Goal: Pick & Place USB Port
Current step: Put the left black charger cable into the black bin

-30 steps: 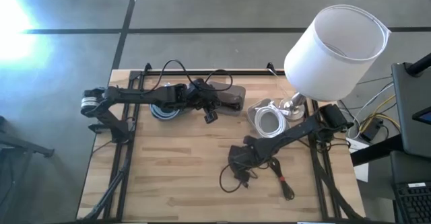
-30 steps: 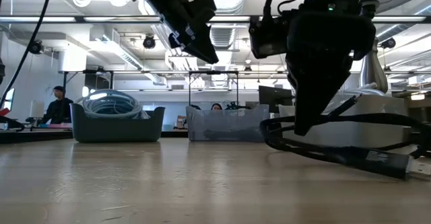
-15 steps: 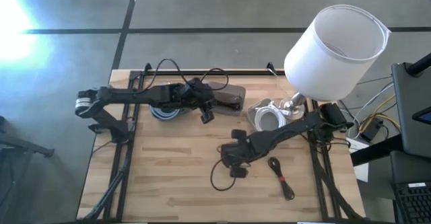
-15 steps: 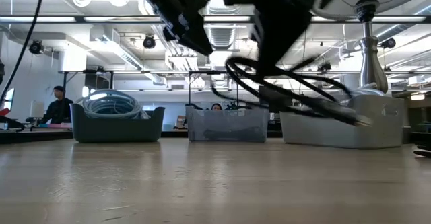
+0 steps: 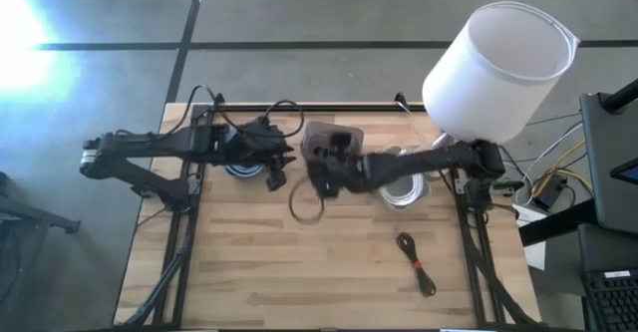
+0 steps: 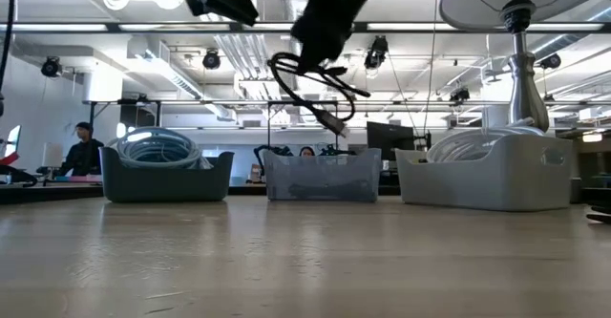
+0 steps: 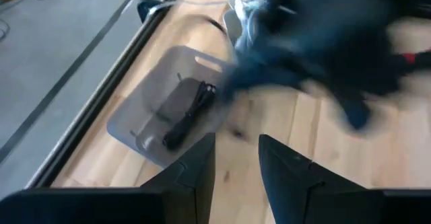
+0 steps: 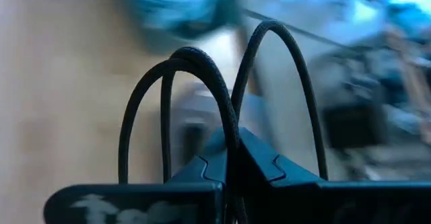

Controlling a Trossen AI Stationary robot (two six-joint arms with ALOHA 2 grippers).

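Observation:
My right gripper [image 5: 321, 177] [image 8: 232, 153] is shut on a coiled black USB cable [image 5: 304, 204], high over the table beside the grey bin [image 5: 349, 133]. In the low view the cable [image 6: 320, 94] hangs under the gripper [image 6: 325, 17]. The grey bin [image 7: 145, 126] holds another black cable [image 7: 185, 109]. My left gripper [image 5: 274, 179] [image 7: 237, 163] is open and empty, left of the grey bin and above the table. My right gripper pinches several strands of the coil [image 8: 229, 133] between its two fingers. The loops [image 8: 202, 69] stand out past the fingertips. The fingers slant down from above. The coil hangs slack below them, lifted clear of the table [image 6: 329, 117].
A bin with blue cable [image 5: 239, 167] is at the far left and a white bin with white cable [image 5: 399, 187] at the far right. A black cable with a red tie [image 5: 417, 262] lies at the near right. A white lamp [image 5: 498, 73] stands at the far right corner.
My right gripper has lifted the black cable off the table's near middle and carried it up and toward the far left, up beside the grey bin; the coil now hangs clear. My left gripper has drawn back toward the table's left edge.

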